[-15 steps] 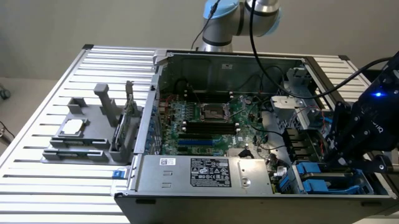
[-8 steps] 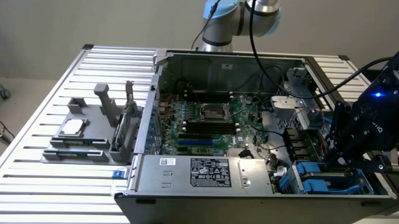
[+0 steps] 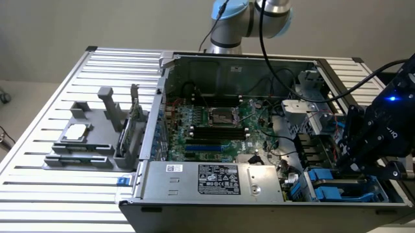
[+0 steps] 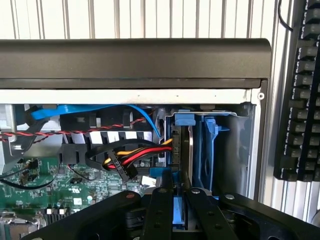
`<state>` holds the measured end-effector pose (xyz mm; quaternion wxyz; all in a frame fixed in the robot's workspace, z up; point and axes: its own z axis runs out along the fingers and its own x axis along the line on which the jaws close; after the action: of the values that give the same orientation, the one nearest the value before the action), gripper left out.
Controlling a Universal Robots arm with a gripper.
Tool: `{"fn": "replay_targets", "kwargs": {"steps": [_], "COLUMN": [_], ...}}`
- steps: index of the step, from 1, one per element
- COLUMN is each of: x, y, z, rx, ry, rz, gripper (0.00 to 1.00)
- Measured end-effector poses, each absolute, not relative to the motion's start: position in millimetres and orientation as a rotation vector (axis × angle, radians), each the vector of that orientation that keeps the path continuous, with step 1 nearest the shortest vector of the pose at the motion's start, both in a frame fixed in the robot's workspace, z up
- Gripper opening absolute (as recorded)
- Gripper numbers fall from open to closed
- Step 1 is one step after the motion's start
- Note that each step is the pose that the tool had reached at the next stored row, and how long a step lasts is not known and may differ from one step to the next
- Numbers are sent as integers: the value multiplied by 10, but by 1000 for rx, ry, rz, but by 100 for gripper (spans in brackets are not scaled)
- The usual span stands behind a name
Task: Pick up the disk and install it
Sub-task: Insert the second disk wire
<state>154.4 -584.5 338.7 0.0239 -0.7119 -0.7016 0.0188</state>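
In the wrist view the disk stands on edge in the drive bay at the corner of the computer case. It shows as a thin silver-grey slab with a blue carrier tab on its end. My gripper has its two black fingers closed on either side of the disk's near end. In the exterior view the gripper hangs low over the blue drive bay, at the case's front corner on the exterior view's right. There the held disk's top edge shows between the blue parts of the bay.
Red, yellow and black cables and a blue cable run beside the bay. The power-supply box and the motherboard lie inside the open case. A grey fixture holding a small silver chip sits on the slatted table. A keyboard lies outside the case.
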Motion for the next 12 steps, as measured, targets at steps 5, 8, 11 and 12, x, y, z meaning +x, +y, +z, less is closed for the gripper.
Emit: {"fn": "replay_targets", "kwargs": {"steps": [5,8,11,12], "x": [1541,1540,1540,1540], "y": [-5846,-5845,-5845,-5845], "z": [3387,3389,3397,3406], "rx": [-2203,-2203,-2202,-2202], "ry": [-2171,-2171,-2171,-2171], "rz": [58,58,57,57], "gripper": [16,16,16,16]}}
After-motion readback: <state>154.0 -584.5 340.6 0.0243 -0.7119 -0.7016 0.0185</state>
